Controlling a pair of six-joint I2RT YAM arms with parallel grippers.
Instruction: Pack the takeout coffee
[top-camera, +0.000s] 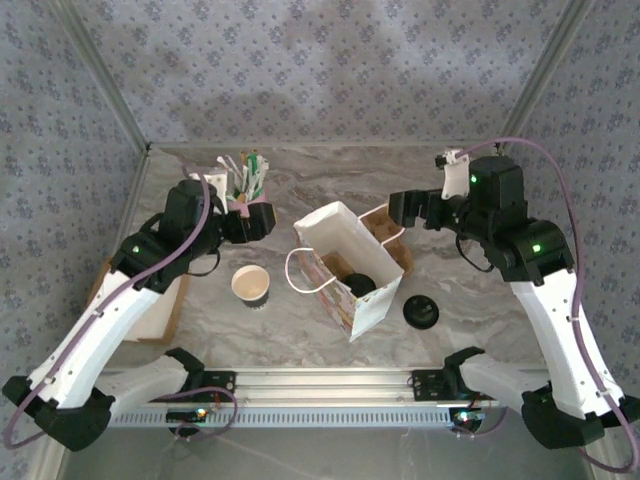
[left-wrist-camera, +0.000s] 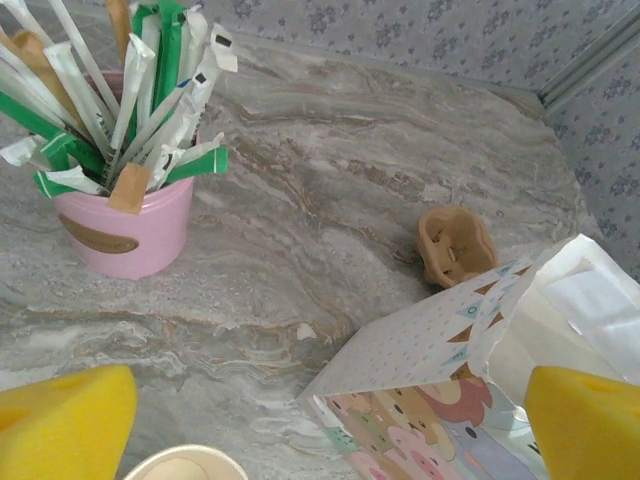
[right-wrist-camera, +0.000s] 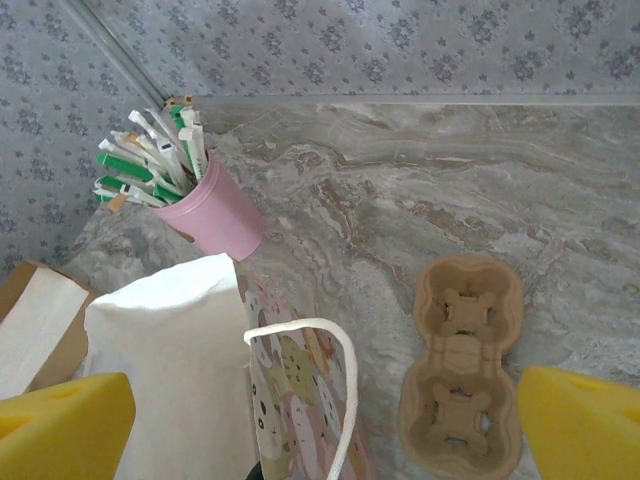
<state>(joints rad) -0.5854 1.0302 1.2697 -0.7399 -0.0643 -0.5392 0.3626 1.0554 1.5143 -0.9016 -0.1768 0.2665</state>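
1 bag (top-camera: 345, 240), 1 cup (top-camera: 250, 285), 2 lids (top-camera: 420, 312), 1 carrier (right-wrist-camera: 462, 365) and 1 pink pot (left-wrist-camera: 125, 230).

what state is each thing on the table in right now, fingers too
paper bag: open
coffee cup: upright, no lid
black lid: lying loose, apart from the coffee cup
cup carrier: empty, lying flat
pink cup: upright, full of sachets
left fingers: open, holding nothing
right fingers: open, holding nothing
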